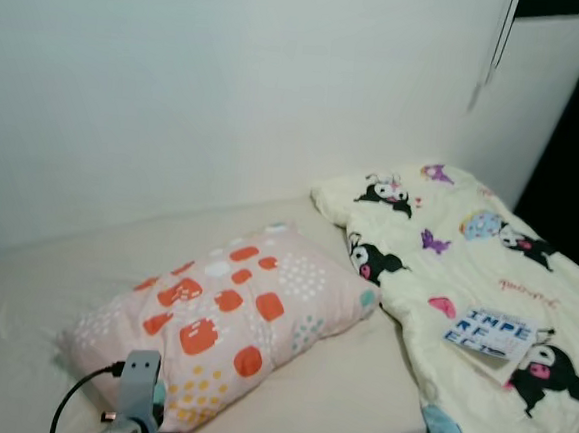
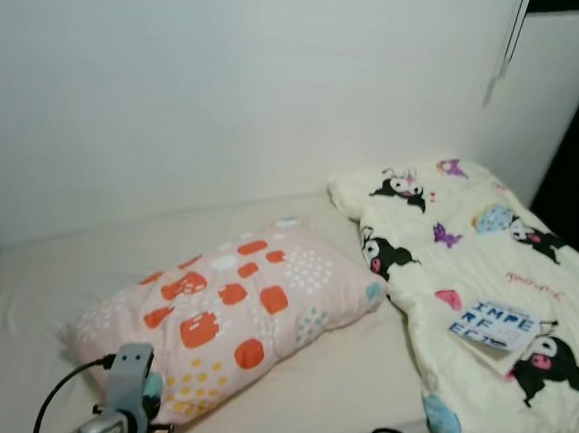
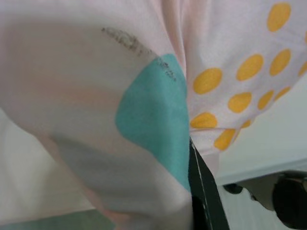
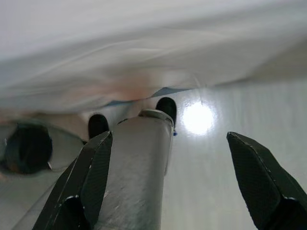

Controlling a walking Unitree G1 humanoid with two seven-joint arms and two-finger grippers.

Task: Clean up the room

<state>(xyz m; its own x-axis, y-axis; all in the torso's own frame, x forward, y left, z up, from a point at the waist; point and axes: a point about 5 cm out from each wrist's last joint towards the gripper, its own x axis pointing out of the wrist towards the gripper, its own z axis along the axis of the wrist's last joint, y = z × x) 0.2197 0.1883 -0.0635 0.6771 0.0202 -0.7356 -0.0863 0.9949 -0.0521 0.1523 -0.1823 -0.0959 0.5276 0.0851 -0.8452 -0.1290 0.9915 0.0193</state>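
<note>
**Left gripper pressed into the pillow's near corner, right gripper open below the bed edge**

The left gripper (image 1: 138, 420) is at the near left corner of the pale pink pillow with orange squares, yellow dots and teal patches (image 1: 231, 322). In the left wrist view the pillow's fabric (image 3: 158, 110) lies right against the camera, with one black finger (image 3: 204, 191) showing beneath it; whether the jaws are closed on the cloth cannot be told. A black cable loops from the wrist at the near left.

The right gripper (image 4: 168, 177) has its jaws spread wide apart, holding nothing, seen low beside the white side of the bed with a pale glossy floor (image 4: 216, 158) under it.

The pillow lies flat on the cream-sheeted bed (image 1: 43, 287), in the middle, its long side running from near left to far right. Just to its right, touching its far right corner, is a cream quilt printed with black-and-white cartoon characters (image 1: 464, 290), bunched along the right side of the bed. A small white booklet with blue lettering (image 1: 491, 333) rests on the quilt near its right edge. A plain white wall (image 1: 229, 91) stands behind the bed.
</note>
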